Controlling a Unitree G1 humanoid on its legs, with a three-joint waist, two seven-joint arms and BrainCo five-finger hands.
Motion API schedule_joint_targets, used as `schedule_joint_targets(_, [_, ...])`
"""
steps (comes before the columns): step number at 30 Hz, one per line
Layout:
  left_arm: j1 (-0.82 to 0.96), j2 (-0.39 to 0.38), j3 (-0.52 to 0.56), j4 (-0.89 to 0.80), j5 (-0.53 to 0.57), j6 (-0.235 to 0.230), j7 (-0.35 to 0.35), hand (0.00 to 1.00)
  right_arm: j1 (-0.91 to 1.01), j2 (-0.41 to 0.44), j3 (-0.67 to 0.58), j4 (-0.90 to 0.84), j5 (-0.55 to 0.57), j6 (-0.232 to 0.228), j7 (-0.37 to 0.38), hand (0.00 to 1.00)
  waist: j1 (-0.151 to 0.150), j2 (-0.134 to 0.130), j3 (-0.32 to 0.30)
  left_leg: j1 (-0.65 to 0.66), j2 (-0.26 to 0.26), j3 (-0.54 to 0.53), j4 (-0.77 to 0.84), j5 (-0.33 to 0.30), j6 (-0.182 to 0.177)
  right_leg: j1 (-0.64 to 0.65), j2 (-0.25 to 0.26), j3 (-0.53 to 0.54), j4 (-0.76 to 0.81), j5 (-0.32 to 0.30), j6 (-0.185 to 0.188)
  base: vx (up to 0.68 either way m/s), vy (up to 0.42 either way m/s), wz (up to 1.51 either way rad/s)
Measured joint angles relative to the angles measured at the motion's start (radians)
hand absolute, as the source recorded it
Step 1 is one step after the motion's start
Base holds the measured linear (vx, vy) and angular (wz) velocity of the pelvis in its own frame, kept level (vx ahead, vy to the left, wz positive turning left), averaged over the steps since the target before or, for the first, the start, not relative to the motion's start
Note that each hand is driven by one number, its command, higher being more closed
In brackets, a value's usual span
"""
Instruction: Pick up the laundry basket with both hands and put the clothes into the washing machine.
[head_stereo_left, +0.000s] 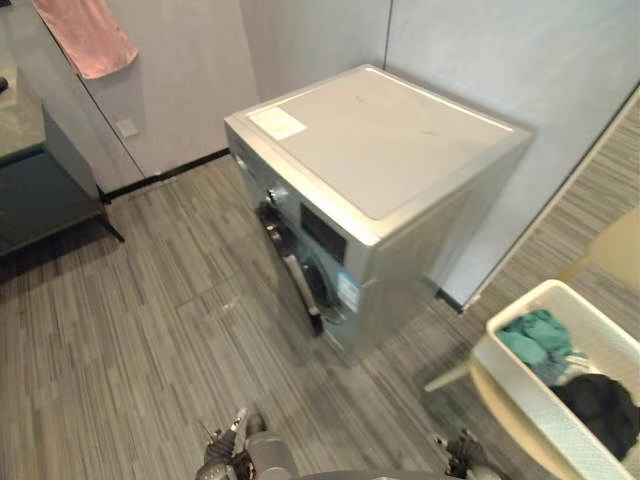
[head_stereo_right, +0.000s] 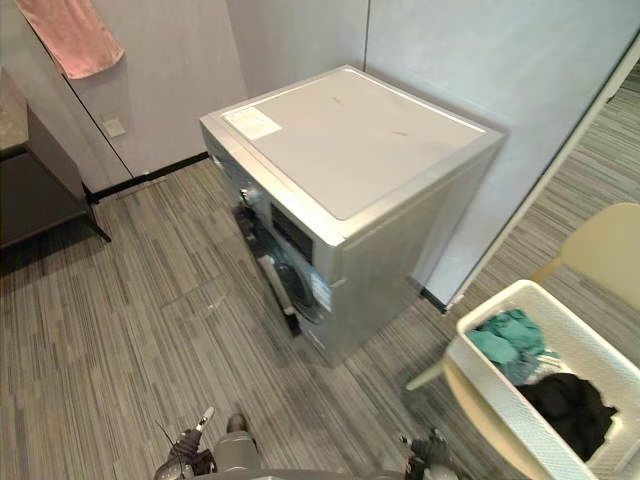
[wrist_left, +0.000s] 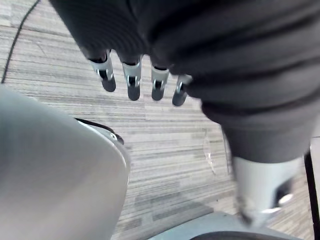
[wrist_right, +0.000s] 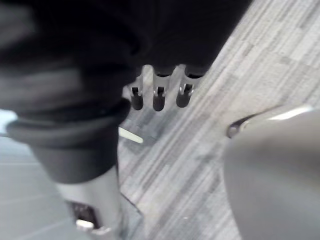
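Laundry basket (head_stereo_left: 520, 385): white, sits on a cream chair (head_stereo_right: 605, 245) at lower right of the head views, i.e. off to the robot's front-right, w/ teal clothes (head_stereo_left: 540, 340) and a black garment (head_stereo_left: 600, 405) inside. Its long axis runs diagonally, from near the washing machine (head_stereo_left: 380, 140) back toward the robot's right. One short end faces the washer side, so it's not square to the robot.

Washer stands just left of the chair, apart from it, front door (head_stereo_left: 305, 280) angled toward the robot's left-front. Can't tell if the door is ajar.

Right robot hand (wrist_right: 158, 95): fingers straight, relaxed, side by side, holding nothing, over bare floor (wrist_left: 165, 150). Left robot hand (wrist_left: 132, 80): same, fingers straight, slightly spread, nothing held.

Judgement: the right robot hand is the nearer one and the left has to cross further. The robot prob. needs to turn right and face the basket first, so each hand gets one end of the rim.
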Motion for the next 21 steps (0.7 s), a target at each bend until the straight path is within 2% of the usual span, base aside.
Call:
schedule_joint_targets(1, [0.001,0.002,-0.002,0.002,0.0,0.001,0.0,0.0,0.002,0.001,-0.012,0.008,-0.001,0.003,0.0,0.0,0.012,0.0,-0.012,0.001,-0.011,0.006,0.009,-0.007,0.018,-0.015,-0.005,0.021,0.005,0.064,0.016,0.28,0.526,-0.05])
schedule_joint_targets(3, [0.001,0.018,-0.043,0.022,0.013,0.001,0.0,0.0,0.005,0.005,-0.012,0.007,-0.005,0.005,0.0,0.0,0.014,-0.007,-0.031,0.025,-0.052,0.036,0.008,-0.024,0.048,-0.059,-0.03,0.053,0.076,0.183,0.017,0.24,0.43,-0.08])
schedule_joint_targets(4, [0.001,0.025,-0.086,0.03,0.03,0.002,0.0,0.0,-0.005,0.005,0.011,0.001,-0.008,0.006,0.0,0.0,0.01,0.0,-0.032,0.052,-0.065,0.051,0.003,-0.036,0.069,-0.097,-0.032,0.067,0.145,0.273,0.007,0.18,0.345,-0.12])
schedule_joint_targets(5, [0.002,0.027,-0.105,0.033,0.034,0.003,0.0,0.0,-0.006,0.003,0.027,-0.005,-0.01,0.006,-0.001,0.0,0.008,0.012,-0.031,0.067,-0.064,0.056,-0.006,-0.038,0.079,-0.117,-0.031,0.068,0.176,0.311,-0.005,0.11,0.222,-0.18])
schedule_joint_targets(6, [0.002,0.03,-0.129,0.038,0.048,0.004,0.0,0.0,-0.005,0.001,0.063,-0.03,-0.014,0.007,0.001,0.0,0.003,0.029,-0.027,0.091,-0.065,0.071,-0.027,-0.039,0.094,-0.148,-0.019,0.066,0.242,0.297,-0.025,0.07,0.185,-0.21])
schedule_joint_targets(7, [0.003,0.03,-0.143,0.039,0.063,0.004,0.001,0.0,-0.006,-0.001,0.122,-0.088,-0.021,0.008,-0.001,0.0,-0.004,0.04,-0.023,0.121,-0.064,0.086,-0.054,-0.034,0.105,-0.198,0.015,0.061,0.335,0.208,-0.044,0.04,0.159,-0.35])
schedule_joint_targets(9, [0.006,0.024,-0.158,0.038,0.072,0.005,0.0,0.0,-0.002,0.007,0.243,-0.241,-0.033,0.01,-0.004,0.0,-0.011,0.044,-0.018,0.172,-0.063,0.126,-0.112,-0.023,0.116,-0.288,0.078,-0.003,0.422,0.081,-0.064,-0.01,0.086,-0.44])
schedule_joint_targets(11, [0.005,0.016,-0.166,0.039,0.074,0.012,0.001,0.0,0.009,0.009,0.333,-0.406,-0.04,-0.001,-0.005,0.0,-0.019,0.052,-0.01,0.201,-0.051,0.14,-0.149,-0.021,0.119,-0.339,0.174,-0.042,0.412,-0.038,-0.054,-0.05,-0.083,-0.3])
schedule_joint_targets(12, [0.002,0.014,-0.167,0.038,0.075,0.013,0.001,0.0,0.009,0.009,0.348,-0.445,-0.04,-0.003,-0.005,0.0,-0.019,0.052,-0.007,0.202,-0.046,0.141,-0.151,-0.021,0.118,-0.346,0.197,-0.056,0.385,-0.057,-0.045,-0.03,-0.174,-0.1])
schedule_joint_targets(13, [0.001,0.008,-0.166,0.038,0.078,0.013,0.001,0.0,0.005,0.008,0.376,-0.506,-0.04,-0.009,-0.005,0.0,-0.025,0.037,0.001,0.214,-0.05,0.141,-0.169,-0.013,0.109,-0.333,0.221,-0.089,0.267,-0.057,-0.046,-0.02,-0.151,0.06])
schedule_joint_targets(14, [-0.004,0.018,-0.163,0.037,0.081,0.013,0.0,0.0,0.003,0.001,0.404,-0.557,-0.04,-0.021,-0.006,0.0,-0.027,0.014,0.012,0.219,-0.067,0.136,-0.193,-0.003,0.093,-0.288,0.214,-0.134,0.149,-0.079,-0.064,-0.02,-0.212,0.12])
schedule_joint_targets(15, [-0.014,0.02,-0.163,0.045,0.085,0.016,0.001,0.0,-0.003,-0.008,0.427,-0.585,-0.039,-0.027,-0.004,0.0,-0.027,0.019,0.014,0.225,-0.062,0.125,-0.224,0.018,0.069,-0.26,0.231,-0.142,0.092,-0.082,-0.09,-0.01,-0.164,0.24])
schedule_joint_targets(16, [-0.016,0.012,-0.162,0.056,0.087,0.021,0.001,0.0,0.0,-0.02,0.433,-0.625,-0.039,-0.032,-0.003,0.0,-0.031,0.026,0.023,0.229,-0.06,0.101,-0.266,0.036,0.065,-0.256,0.241,-0.163,0.064,-0.076,-0.107,0.02,-0.179,0.45])
schedule_joint_targets(17, [-0.02,0.003,-0.153,0.059,0.086,0.021,0.001,0.0,0.004,-0.037,0.44,-0.674,-0.039,-0.042,-0.004,0.0,-0.044,0.044,0.033,0.235,-0.061,0.057,-0.313,0.073,0.062,-0.255,0.248,-0.193,0.058,-0.076,-0.108,0.05,-0.113,0.5])
schedule_joint_targets(18, [-0.022,0.0,-0.15,0.06,0.085,0.025,0.001,0.0,0.005,-0.047,0.445,-0.691,-0.039,-0.043,-0.003,0.0,-0.045,0.049,0.036,0.243,-0.061,0.042,-0.334,0.084,0.058,-0.256,0.251,-0.202,0.058,-0.077,-0.111,0.09,-0.132,0.51])
schedule_joint_targets(19, [-0.026,-0.005,-0.147,0.06,0.076,0.027,0.003,0.0,0.004,-0.071,0.467,-0.716,-0.039,-0.043,-0.002,0.0,-0.042,0.053,0.038,0.251,-0.061,0.021,-0.362,0.096,0.056,-0.256,0.254,-0.221,0.056,-0.072,-0.124,0.1,-0.108,0.32])
schedule_joint_targets(21, [-0.025,-0.005,-0.147,0.058,0.059,0.025,0.01,0.0,0.005,-0.092,0.495,-0.74,-0.039,-0.037,-0.006,0.0,-0.037,0.05,0.04,0.262,-0.06,0.009,-0.391,0.104,0.056,-0.255,0.263,-0.226,0.052,-0.072,-0.127,0.08,-0.085,0.06])
